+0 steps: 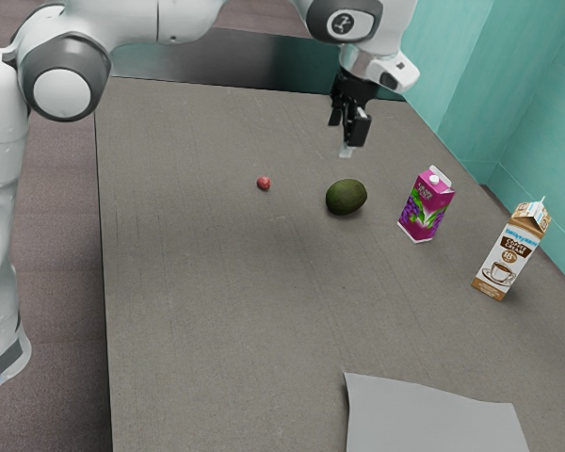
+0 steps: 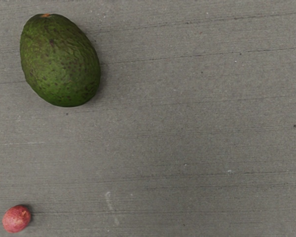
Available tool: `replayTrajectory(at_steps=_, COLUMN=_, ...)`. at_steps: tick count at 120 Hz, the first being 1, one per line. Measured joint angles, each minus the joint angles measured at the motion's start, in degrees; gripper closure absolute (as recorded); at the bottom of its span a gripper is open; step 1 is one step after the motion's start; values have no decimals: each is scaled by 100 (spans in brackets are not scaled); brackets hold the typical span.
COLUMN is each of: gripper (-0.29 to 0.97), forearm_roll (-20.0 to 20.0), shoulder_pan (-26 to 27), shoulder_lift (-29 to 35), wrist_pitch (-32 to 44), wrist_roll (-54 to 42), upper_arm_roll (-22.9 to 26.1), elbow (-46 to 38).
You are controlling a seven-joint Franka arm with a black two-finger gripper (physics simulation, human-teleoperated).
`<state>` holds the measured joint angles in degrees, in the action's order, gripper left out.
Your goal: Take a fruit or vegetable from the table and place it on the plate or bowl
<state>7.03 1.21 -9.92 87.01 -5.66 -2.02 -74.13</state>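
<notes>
A dark green avocado (image 1: 346, 196) lies on the grey table (image 1: 217, 301), near its middle. To the exterior view's left of it sits a small red fruit (image 1: 263, 184). My black gripper (image 1: 348, 130) hangs in the air above and a little beyond the avocado, open, with nothing between its fingers. The wrist view looks down on the avocado (image 2: 59, 59) and the small red fruit (image 2: 16, 218), both off to one side of the hand. A flat grey plate-like slab (image 1: 433, 416) lies at the table's near edge.
A purple juice carton (image 1: 426, 204) stands just to the exterior view's right of the avocado. A brown and white coffee-milk carton (image 1: 511, 250) stands farther right. A teal wall (image 1: 527, 85) borders the table's right side.
</notes>
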Motion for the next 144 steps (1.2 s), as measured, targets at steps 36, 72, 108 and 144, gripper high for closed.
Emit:
replayTrajectory(at_steps=36, gripper=0, forearm_roll=-265, shoulder_pan=10, shoulder_lift=37, wrist_pitch=-239, wrist_roll=172, upper_arm_roll=-46, elbow=-137)
replayTrajectory(at_steps=72, gripper=0, forearm_roll=-357, shoulder_pan=-490, shoulder_lift=2271, wrist_pitch=138, wrist_roll=1105, upper_arm_roll=-219, elbow=-3264)
replayTrajectory(at_steps=108, gripper=0, forearm_roll=-331, shoulder_pan=-1135, shoulder_lift=2255, wrist_pitch=1035, wrist_roll=1218, upper_arm_roll=-229, elbow=-3914)
replayTrajectory(at_steps=144, gripper=0, forearm_roll=-451, shoulder_pan=-1674, shoulder_lift=1823, wrist_pitch=1668, wrist_roll=1011, upper_arm_roll=-174, elbow=-3910)
